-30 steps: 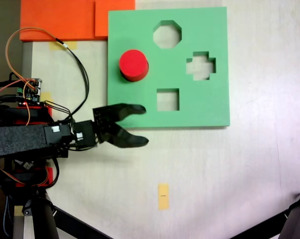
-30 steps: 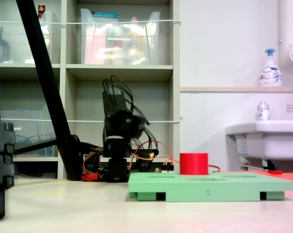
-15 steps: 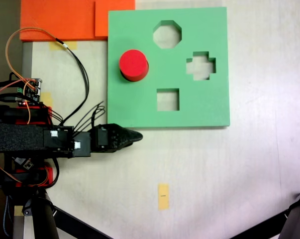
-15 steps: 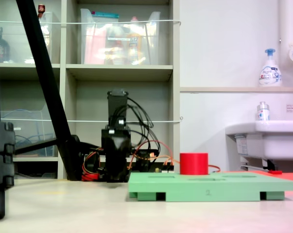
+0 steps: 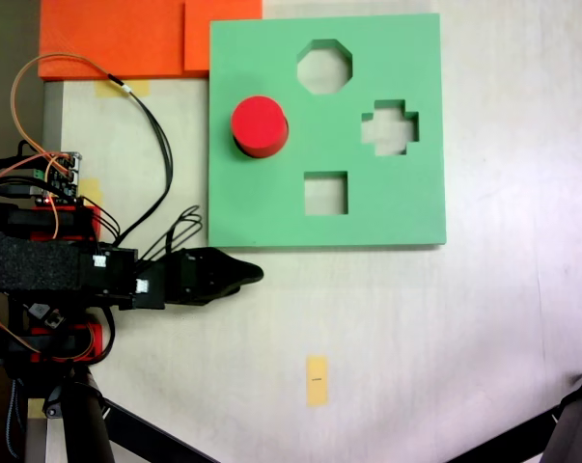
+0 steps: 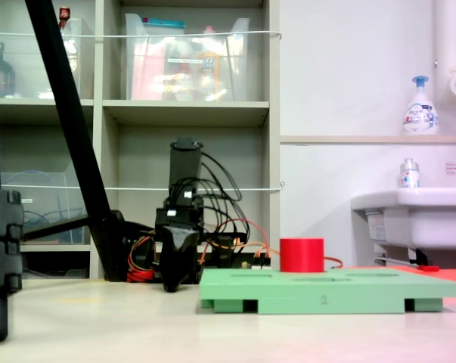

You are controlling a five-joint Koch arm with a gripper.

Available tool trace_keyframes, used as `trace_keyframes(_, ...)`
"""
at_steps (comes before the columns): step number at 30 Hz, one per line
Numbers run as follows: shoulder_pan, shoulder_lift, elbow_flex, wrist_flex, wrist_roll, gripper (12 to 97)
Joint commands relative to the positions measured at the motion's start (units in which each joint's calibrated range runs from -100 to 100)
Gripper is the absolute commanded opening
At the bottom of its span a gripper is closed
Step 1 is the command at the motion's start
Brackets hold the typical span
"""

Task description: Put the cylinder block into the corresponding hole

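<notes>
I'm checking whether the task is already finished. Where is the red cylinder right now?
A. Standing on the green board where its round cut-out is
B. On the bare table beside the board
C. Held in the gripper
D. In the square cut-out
A: in both fixed views the red cylinder stands upright on the green board, away from the square cut-out and apart from the gripper.
</notes>
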Motion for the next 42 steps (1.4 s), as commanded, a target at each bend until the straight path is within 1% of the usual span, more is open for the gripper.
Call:
trace_keyframes(1, -0.2, -0.4, -1.0, -2.0, 0.3, 47.7)
trace_keyframes(5, -0.2, -0.4, -1.0, -5.9, 0.4, 49.3)
trace_keyframes(9, -0.2, -0.4, -1.0, -7.5, 0.6, 49.1)
trace_keyframes(42, -0.1, -0.4, -1.0, -7.6, 0.6, 49.3)
